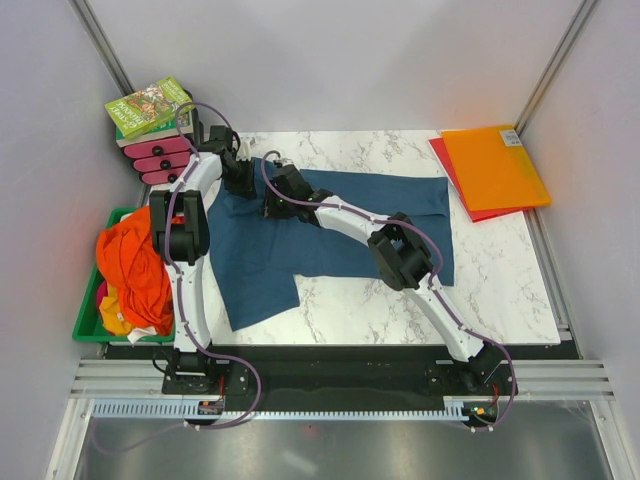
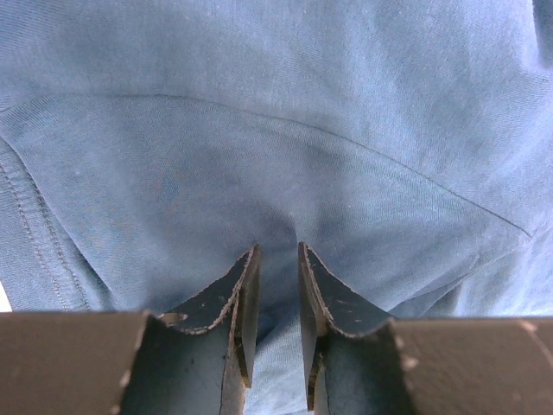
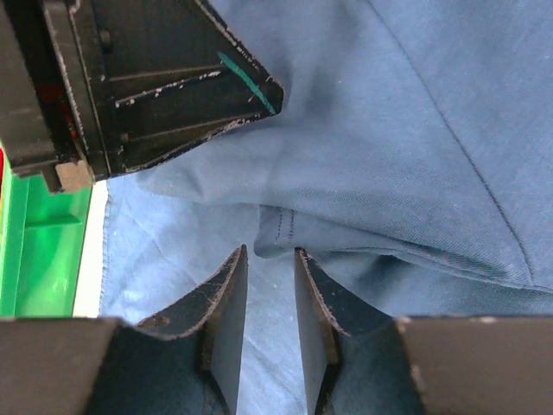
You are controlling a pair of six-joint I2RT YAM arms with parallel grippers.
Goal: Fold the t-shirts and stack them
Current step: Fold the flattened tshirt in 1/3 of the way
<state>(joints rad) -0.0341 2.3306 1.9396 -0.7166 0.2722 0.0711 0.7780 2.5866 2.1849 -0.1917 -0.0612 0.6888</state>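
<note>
1. The blue shirt (image 1: 350, 225) lies spread over the marble desk (image 1: 400, 310), with its near-left part hanging toward the front edge.
2. The left gripper (image 2: 276, 251) is at the shirt's far-left corner. Its jaws are nearly closed over the blue cloth, pinching nothing yet.
3. The right gripper (image 3: 270, 252) is just beside it, reaching across the shirt. Its jaws are also narrow, with a hemmed fold of the same shirt just beyond the tips.
4. The orange shirts (image 1: 135, 265) sit heaped in a green bin (image 1: 90, 325) off the desk's left edge.
5. Orange and red folders (image 1: 495, 165) lie at the far-right corner, right next to the shirt.
</note>
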